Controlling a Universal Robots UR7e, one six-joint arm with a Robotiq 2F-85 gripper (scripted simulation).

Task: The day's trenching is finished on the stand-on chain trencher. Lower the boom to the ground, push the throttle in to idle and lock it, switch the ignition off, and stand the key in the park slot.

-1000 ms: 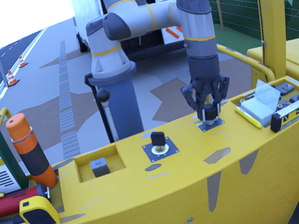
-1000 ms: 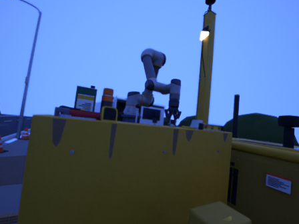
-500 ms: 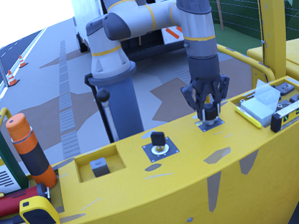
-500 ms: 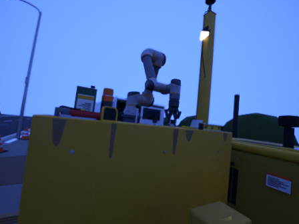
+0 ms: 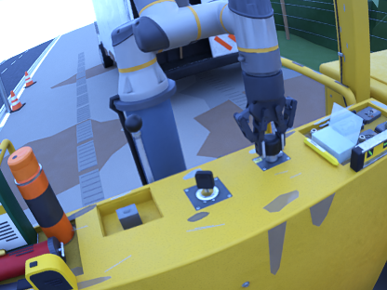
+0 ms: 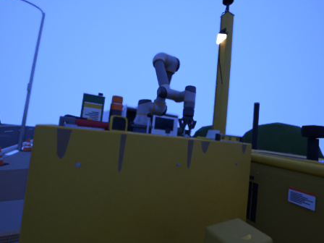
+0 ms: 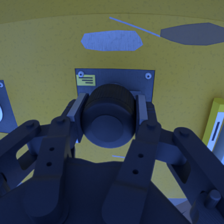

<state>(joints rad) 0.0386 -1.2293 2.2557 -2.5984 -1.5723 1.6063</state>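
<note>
My gripper (image 5: 271, 148) (image 7: 107, 110) points straight down at the right part of the yellow console. I hold the black round throttle knob (image 5: 272, 148) (image 7: 107, 119) between my fingers. The knob sits on a grey plate (image 5: 271, 160) with a small yellow label (image 7: 85, 80). To the left, the black key (image 5: 203, 179) stands in the ignition switch (image 5: 207, 193). Further left is a square recess with the grey park slot block (image 5: 129, 216). The black-knobbed boom lever (image 5: 134, 124) rises behind the console, beside my arm's base.
Behind the console are my arm's pedestal (image 5: 153, 130) and a paved yard with traffic cones (image 5: 16, 100). A tray with a clear box and a level (image 5: 367, 153) lies right of the knob. An orange and black cylinder (image 5: 39, 195) stands at the left edge.
</note>
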